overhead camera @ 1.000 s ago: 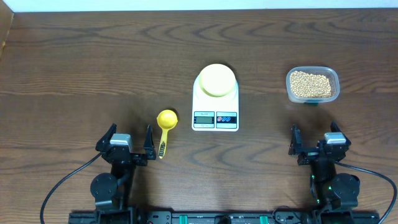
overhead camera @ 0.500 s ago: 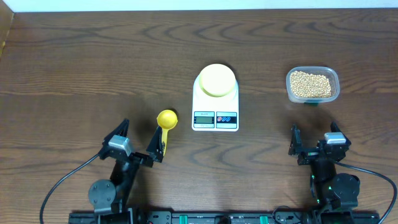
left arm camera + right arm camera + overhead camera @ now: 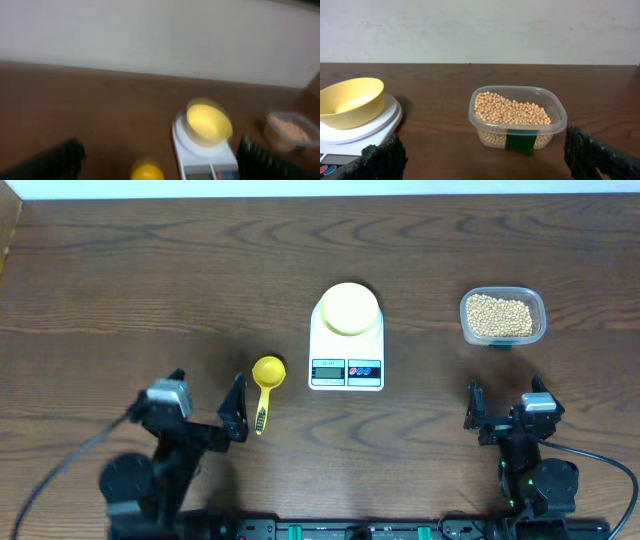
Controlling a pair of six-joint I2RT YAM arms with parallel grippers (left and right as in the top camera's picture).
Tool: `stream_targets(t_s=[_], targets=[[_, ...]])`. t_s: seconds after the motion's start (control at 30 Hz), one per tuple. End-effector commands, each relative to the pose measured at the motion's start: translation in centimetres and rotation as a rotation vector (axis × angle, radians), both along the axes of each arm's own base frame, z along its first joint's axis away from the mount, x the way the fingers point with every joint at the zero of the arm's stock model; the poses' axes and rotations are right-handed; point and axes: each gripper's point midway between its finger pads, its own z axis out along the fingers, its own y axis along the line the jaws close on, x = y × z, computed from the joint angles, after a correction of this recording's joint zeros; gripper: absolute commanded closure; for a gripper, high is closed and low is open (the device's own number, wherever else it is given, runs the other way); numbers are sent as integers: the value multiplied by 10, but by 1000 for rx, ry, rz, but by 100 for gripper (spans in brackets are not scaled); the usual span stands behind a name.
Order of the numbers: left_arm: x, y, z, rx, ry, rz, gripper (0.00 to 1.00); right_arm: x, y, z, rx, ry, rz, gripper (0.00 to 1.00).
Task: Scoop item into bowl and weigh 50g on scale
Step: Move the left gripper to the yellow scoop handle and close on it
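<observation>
Yellow scoop [image 3: 266, 382] lies free beside the left gripper [image 3: 205, 398]. Both it and the right gripper [image 3: 507, 408] stand wide, empty. Beans [image 3: 498, 315] fill the tub [image 3: 538, 304]; bowl [image 3: 348, 308] sits on scale [image 3: 346, 370].

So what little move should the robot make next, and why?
Probably the left claw should reach for the yellow scoop: it hangs open right beside it, the bowl on the scale looks empty, and the beans sit in their tub.

The whole left wrist view is smeared, and its bottom edge cuts off the yellow scoop [image 3: 146, 172]. Overhead, the display on the scale [image 3: 330, 348] is too small to read.
</observation>
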Motion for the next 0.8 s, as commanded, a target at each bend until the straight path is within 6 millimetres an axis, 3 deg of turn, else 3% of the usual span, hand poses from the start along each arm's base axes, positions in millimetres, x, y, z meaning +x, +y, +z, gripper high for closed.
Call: stream_targets(t_s=[0.0, 0.13, 0.23, 0.37, 0.5, 0.7, 0.77], targets=[[9, 3, 15, 29, 208, -3, 1, 0, -3, -1, -10, -1, -14, 1], [12, -15, 5, -68, 539, -113, 1, 0, -3, -1, -10, -1, -14, 1], [17, -29, -9, -152, 682, -194, 1, 0, -3, -1, -10, -1, -13, 1], [26, -16, -44, -137, 842, -122, 1, 0, -3, -1, -10, -1, -14, 1], [19, -1, -85, -114, 1053, -29, 1, 0, -3, -1, -10, -2, -14, 1], [13, -3, -132, -117, 1252, -61, 1, 0, -3, -1, -10, -1, -14, 1], [13, -12, -143, -149, 1282, -129, 1, 0, -3, -1, -10, -1, -14, 1]])
